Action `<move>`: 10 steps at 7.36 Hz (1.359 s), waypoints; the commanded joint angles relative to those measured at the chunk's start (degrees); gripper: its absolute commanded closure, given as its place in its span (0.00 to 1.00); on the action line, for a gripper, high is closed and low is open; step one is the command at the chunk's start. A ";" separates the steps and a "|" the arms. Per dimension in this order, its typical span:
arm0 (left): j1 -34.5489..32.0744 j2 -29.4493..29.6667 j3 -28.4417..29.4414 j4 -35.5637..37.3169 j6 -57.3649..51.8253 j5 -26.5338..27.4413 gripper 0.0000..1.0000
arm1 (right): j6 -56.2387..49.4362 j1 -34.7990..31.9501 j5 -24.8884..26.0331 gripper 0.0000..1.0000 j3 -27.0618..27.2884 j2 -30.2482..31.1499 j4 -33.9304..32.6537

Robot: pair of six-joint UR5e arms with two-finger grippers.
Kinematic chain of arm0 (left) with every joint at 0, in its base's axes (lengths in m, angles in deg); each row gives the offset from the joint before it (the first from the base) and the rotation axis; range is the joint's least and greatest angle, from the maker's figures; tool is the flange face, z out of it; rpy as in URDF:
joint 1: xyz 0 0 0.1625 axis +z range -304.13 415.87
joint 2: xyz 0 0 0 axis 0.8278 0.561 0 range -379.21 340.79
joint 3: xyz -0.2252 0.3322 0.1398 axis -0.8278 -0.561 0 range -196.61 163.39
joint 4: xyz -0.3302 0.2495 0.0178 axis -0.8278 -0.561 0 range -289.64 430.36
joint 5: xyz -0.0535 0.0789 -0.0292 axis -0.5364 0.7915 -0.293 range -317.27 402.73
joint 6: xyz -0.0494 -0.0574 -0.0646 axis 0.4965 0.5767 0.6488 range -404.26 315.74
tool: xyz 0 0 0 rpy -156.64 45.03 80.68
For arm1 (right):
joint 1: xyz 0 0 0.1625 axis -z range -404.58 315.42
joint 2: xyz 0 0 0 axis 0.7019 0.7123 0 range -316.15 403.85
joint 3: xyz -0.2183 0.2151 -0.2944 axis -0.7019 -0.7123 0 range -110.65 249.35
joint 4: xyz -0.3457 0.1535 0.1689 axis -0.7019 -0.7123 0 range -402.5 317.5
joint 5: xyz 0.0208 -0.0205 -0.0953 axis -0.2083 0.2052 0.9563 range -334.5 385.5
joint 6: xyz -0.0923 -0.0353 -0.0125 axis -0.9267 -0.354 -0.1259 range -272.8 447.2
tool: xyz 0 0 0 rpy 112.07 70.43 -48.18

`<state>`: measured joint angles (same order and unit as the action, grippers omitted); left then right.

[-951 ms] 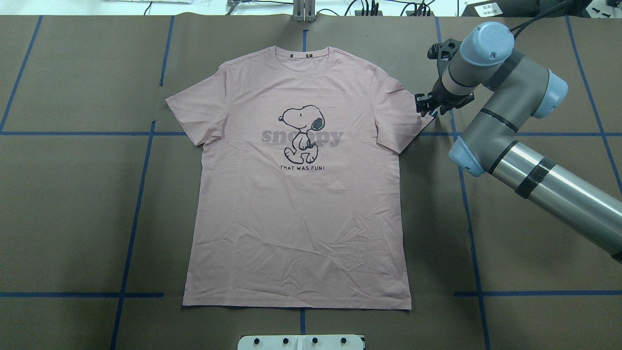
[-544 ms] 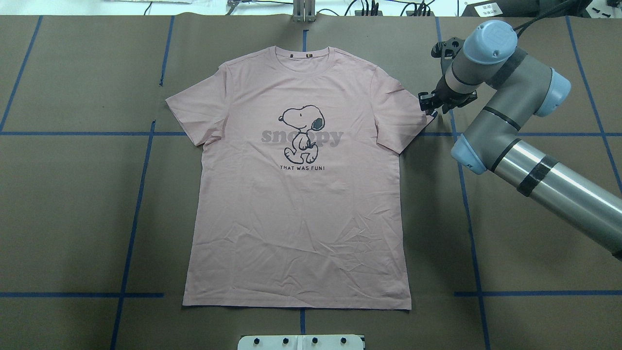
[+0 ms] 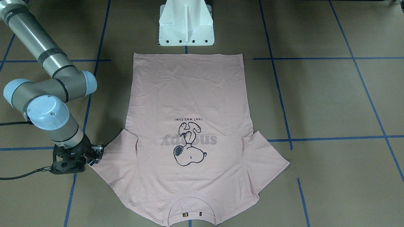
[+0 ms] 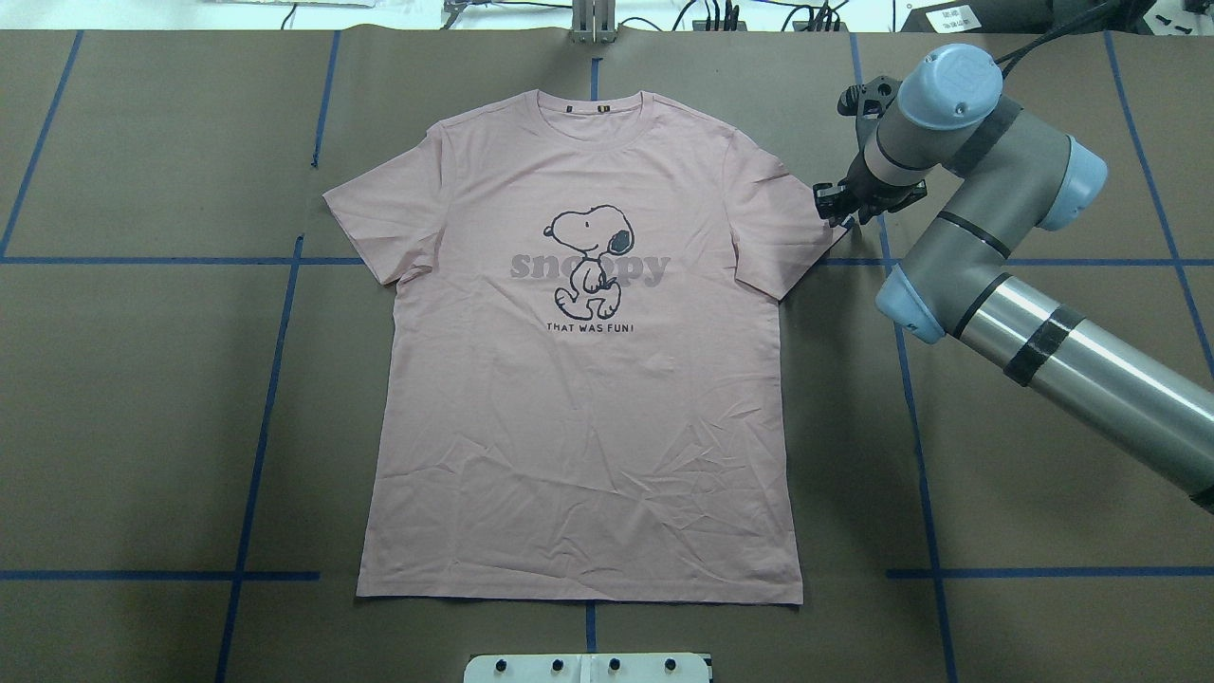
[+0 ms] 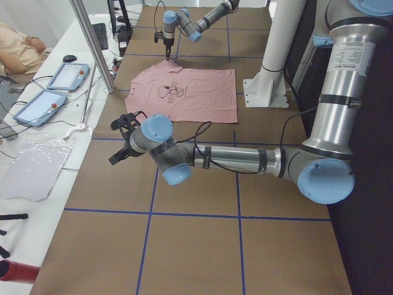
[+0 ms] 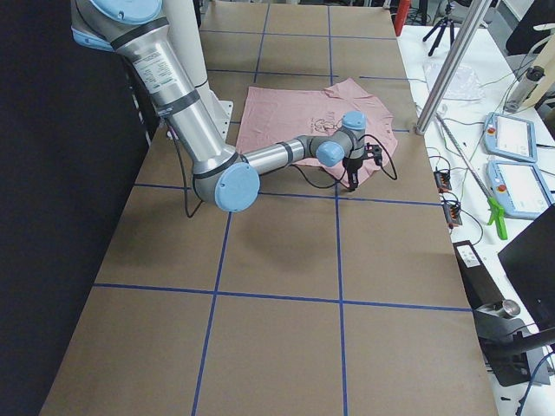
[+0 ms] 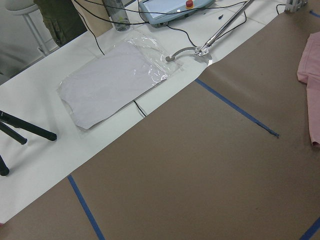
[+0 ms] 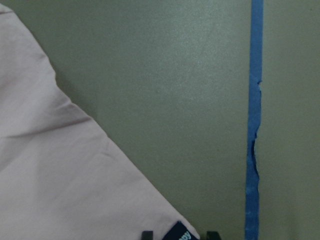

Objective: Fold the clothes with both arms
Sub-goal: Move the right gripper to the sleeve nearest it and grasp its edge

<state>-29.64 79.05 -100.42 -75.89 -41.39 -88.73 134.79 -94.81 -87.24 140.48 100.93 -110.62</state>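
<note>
The pale pink T-shirt (image 4: 588,427) lies flat and face up on the brown table, neckline at the far side; it also shows in the front view (image 3: 189,91). My right gripper (image 4: 835,214) is low at the tip of the shirt's right sleeve, also seen in the front view (image 3: 94,156). In the right wrist view its fingertips (image 8: 146,234) stand apart on either side of the sleeve corner and its black tag (image 8: 179,231): closing. My left gripper (image 5: 118,141) hovers off the shirt's left side, seen only in the exterior left view; I cannot tell its state.
The white pedestal base (image 3: 186,22) stands at the shirt's hem. Blue tape lines (image 4: 256,408) grid the table. A plastic bag (image 7: 115,80) and teach pendants (image 5: 64,77) lie on the white bench beyond the table. A seated person (image 5: 18,49) is there.
The right arm's wrist shifted slightly right and back again, staying at the sleeve tip. The shirt has not moved.
</note>
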 commanded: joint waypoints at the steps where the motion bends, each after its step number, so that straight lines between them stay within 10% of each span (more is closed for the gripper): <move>1: 0.00 -0.35 -0.04 -0.26 -0.06 -0.02 0.00 | 0.04 0.14 0.67 0.57 -0.47 0.04 0.00; 3: 0.00 -0.35 -0.13 -0.35 -0.06 -0.02 0.00 | 0.04 0.22 0.67 0.97 -0.47 -0.05 0.00; 8: 0.00 -0.35 0.05 -0.26 0.20 -0.02 0.00 | 0.31 0.22 0.58 1.00 4.10 -0.75 -2.81; 9: 0.00 -0.35 0.05 -0.26 0.20 -0.02 0.00 | -0.31 -0.12 0.67 0.88 3.67 -0.05 -2.12; 10: 0.00 -0.35 0.05 -0.26 0.29 -0.02 0.00 | -0.40 -0.22 0.67 0.46 2.70 0.39 -1.24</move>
<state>-29.64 78.70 -100.39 -76.16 -41.18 -88.75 134.70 -94.85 -86.60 143.90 100.75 -112.60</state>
